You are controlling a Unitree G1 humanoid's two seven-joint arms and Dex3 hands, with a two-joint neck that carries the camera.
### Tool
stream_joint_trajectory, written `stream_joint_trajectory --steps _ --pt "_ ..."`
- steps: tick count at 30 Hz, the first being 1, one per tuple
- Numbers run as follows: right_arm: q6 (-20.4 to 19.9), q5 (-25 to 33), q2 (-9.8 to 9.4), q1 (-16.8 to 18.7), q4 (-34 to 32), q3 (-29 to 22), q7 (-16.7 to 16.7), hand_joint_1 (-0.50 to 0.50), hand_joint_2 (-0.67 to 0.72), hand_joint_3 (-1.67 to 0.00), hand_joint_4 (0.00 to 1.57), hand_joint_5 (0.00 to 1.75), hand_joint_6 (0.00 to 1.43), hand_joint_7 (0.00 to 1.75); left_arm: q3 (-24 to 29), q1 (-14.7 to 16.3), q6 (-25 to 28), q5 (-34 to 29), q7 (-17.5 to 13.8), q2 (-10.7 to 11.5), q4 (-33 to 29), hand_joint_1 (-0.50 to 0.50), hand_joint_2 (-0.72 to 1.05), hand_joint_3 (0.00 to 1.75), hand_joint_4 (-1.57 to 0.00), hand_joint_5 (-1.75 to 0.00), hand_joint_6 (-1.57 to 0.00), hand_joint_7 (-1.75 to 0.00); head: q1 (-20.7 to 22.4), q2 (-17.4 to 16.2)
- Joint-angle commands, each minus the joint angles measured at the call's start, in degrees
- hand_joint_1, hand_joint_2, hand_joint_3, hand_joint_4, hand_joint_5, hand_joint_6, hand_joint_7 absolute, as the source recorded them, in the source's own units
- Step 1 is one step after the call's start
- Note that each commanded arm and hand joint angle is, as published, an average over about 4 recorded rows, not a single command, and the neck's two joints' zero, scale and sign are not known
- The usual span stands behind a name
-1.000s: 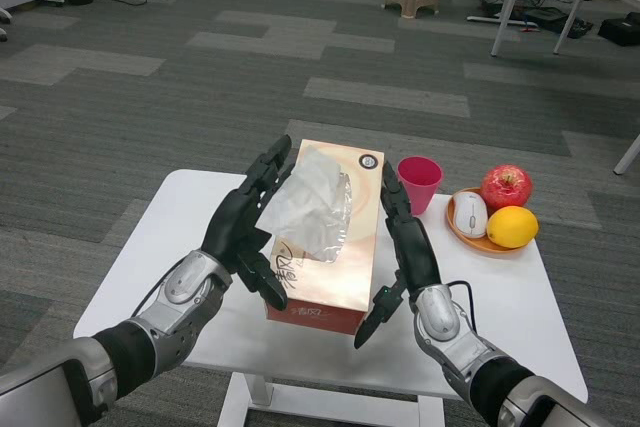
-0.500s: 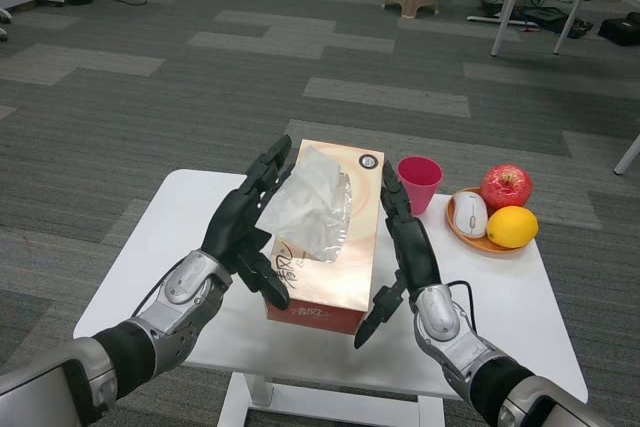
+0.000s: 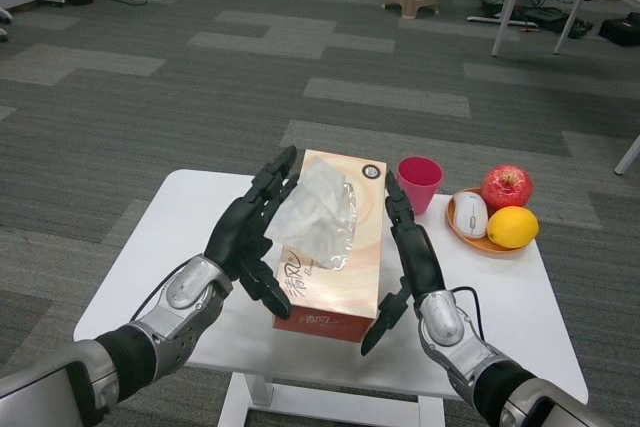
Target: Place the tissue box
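An orange tissue box (image 3: 345,277) with a white tissue sticking out of its top is in the middle of the white table (image 3: 160,237), held lengthwise away from me. My left hand (image 3: 250,232) presses against its left side with fingers stretched forward. Against the box's right side lies my right hand (image 3: 408,257), so the box is clamped between the two palms. Whether the box's bottom touches the table is hidden.
A pink cup (image 3: 419,183) stands just right of the box's far end. Further right, an orange plate (image 3: 470,230) holds a white mouse (image 3: 469,214), a red apple (image 3: 506,187) and a lemon (image 3: 512,227). Stools and desks stand on the carpet beyond.
The box and both hands have shifted slightly toward me and to the right. The hold on it is unchanged.
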Motion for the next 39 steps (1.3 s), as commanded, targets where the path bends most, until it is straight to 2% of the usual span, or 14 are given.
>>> stream_joint_trajectory --steps 1,4,28,30,39 --pt "-0.9 0.7 0.32 -1.6 1.0 -0.1 -0.4 -0.46 0.47 0.00 0.03 0.00 0.00 0.00 -1.5 0.6 0.7 1.6 -1.9 -0.7 0.7 0.50 -0.37 0.04 0.00 0.00 0.00 0.00 0.0 0.0" --pt "-0.8 0.7 0.32 -1.9 2.8 0.1 -0.4 -0.46 0.47 0.00 0.03 0.00 0.00 0.00 -2.1 0.6 1.1 1.6 -1.9 -0.7 2.1 0.50 -0.37 0.00 0.00 0.00 0.00 0.00 0.1 0.0" --pt "0.0 0.7 0.61 -3.0 10.8 3.6 -0.4 -0.46 0.47 0.00 0.04 0.00 0.00 0.00 -6.8 -0.5 4.0 1.0 -1.8 -0.8 10.8 0.50 -0.37 0.00 0.00 0.00 0.00 0.00 0.0 -0.6" --pt "0.1 0.7 0.65 -3.4 11.3 3.9 -0.5 -0.46 0.47 0.00 0.04 0.00 0.00 0.00 -6.9 -0.5 4.2 0.9 -1.8 -0.8 11.1 0.50 -0.41 0.00 0.00 0.00 0.00 0.00 0.0 -0.6" --pt "0.6 0.7 0.68 -5.8 12.3 6.5 -0.7 -0.46 0.50 0.00 0.09 0.00 0.00 0.00 -7.4 -0.7 4.5 0.9 -1.9 -0.8 11.6 0.50 -0.37 0.00 0.00 0.00 0.00 0.00 -0.5 -0.9"
